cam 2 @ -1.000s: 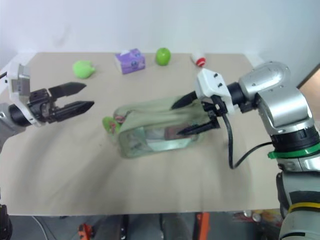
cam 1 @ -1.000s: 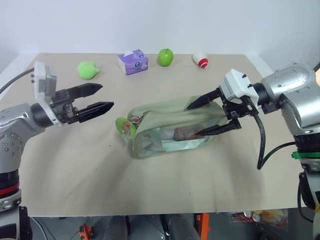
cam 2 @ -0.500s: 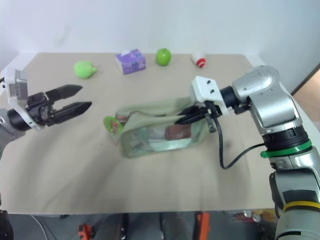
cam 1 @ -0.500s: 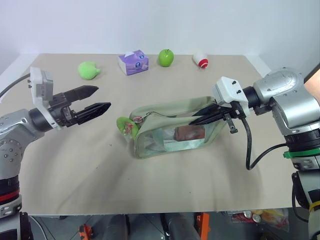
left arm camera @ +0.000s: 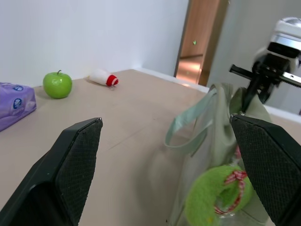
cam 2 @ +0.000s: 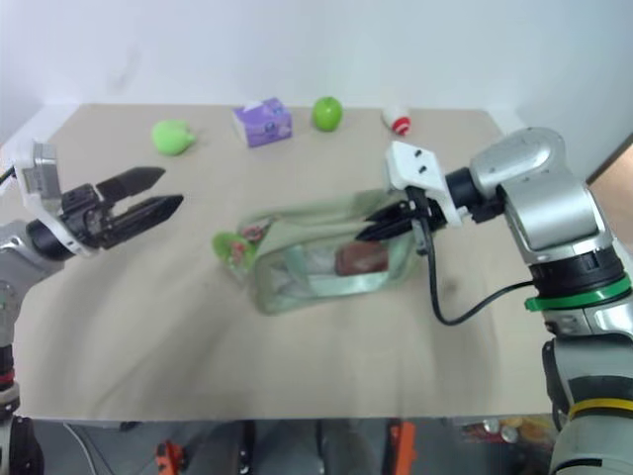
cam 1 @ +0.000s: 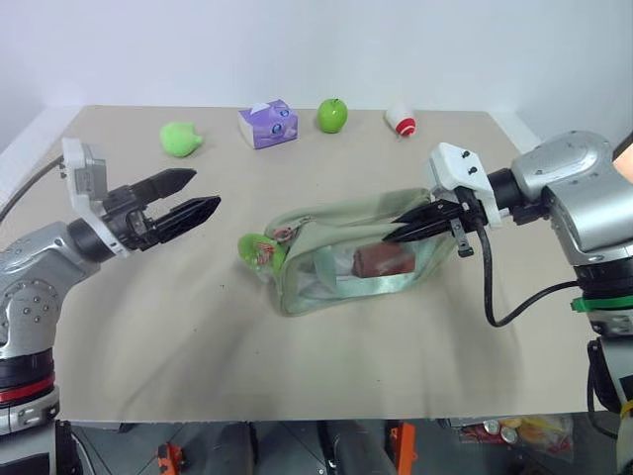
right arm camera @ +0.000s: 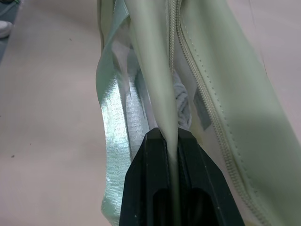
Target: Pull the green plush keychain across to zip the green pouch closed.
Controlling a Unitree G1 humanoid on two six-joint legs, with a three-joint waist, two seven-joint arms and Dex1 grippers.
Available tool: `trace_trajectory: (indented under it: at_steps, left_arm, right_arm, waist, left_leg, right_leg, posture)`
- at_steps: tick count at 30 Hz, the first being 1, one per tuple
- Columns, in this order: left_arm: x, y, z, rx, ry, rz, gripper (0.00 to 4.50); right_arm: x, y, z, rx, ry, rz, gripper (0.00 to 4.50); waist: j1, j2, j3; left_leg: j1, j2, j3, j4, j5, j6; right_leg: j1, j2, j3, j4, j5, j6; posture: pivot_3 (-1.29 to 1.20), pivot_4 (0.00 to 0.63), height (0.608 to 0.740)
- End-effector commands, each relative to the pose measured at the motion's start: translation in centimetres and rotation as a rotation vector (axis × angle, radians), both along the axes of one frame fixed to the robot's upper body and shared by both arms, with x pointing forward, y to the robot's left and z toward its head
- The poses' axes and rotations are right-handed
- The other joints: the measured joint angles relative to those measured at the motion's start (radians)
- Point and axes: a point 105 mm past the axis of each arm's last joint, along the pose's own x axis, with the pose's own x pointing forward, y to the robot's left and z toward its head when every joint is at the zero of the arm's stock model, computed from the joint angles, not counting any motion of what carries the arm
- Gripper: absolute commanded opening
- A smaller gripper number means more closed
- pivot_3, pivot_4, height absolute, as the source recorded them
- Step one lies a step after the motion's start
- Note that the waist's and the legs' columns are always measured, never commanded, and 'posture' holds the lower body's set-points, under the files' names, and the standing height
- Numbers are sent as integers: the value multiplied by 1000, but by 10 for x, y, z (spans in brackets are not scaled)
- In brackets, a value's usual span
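Observation:
The green pouch (cam 1: 346, 262) lies on the tan table, its clear window showing a brown item inside. The green plush keychain (cam 1: 259, 251) hangs at the pouch's left end on a metal ring. My right gripper (cam 1: 398, 232) is shut on the pouch's upper right edge; in the right wrist view its fingers (right arm camera: 153, 155) pinch a pale green fabric strip (right arm camera: 153, 70) beside the zipper teeth. My left gripper (cam 1: 206, 200) hovers open to the left of the keychain, apart from it. The left wrist view has the keychain (left arm camera: 218, 197) low between the open fingers.
Along the table's far edge sit a light-green plush toy (cam 1: 180, 138), a purple tissue box (cam 1: 267, 124), a green apple (cam 1: 331, 115) and a white-and-red object (cam 1: 400, 120). The table's front edge (cam 1: 297, 416) runs near the bottom.
My right gripper closed from open onto the pouch's upper right edge and drew the pouch slightly to the right. The left gripper stayed open and nearly still.

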Motion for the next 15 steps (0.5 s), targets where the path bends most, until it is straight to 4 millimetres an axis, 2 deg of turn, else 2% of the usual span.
trace_trajectory:
  at_steps: [1, 6, 11, 15]
  left_arm:
    - [-1, 3, 10, -15, -48, 12, 4500]
    - [3, 4, 13, -35, -48, 14, 4500]
    - [5, 2, 14, -36, -47, 8, 4500]
    - [4, 1, 16, -37, -50, 7, 4500]
  right_arm:
    - [-7, -3, 15, -5, -31, -8, 29]
    - [-4, 13, 29, 84, -17, -37, 29]
    - [4, 32, 29, 117, -18, -49, 29]
    - [10, 39, 28, 133, -22, -57, 29]
  waist:
    - [0, 0, 0]
    - [-1, 0, 0]
    - [-3, 0, 0]
    - [-3, 0, 0]
  left_leg:
    - [0, 0, 0, 0, 0, 0]
    - [0, 0, 0, 0, 0, 0]
    - [0, 1, 0, 0, 0, 0]
    - [0, 1, 0, 0, 0, 0]
  right_leg:
    - [0, 0, 0, 0, 0, 0]
    - [0, 0, 0, 0, 0, 0]
    - [-1, 0, 0, 0, 1, -1]
    - [-1, 0, 0, 0, 1, -1]
  posture:
    - [0, 150, 740]
    - [0, 150, 740]
    - [0, 150, 740]
    - [0, 150, 740]
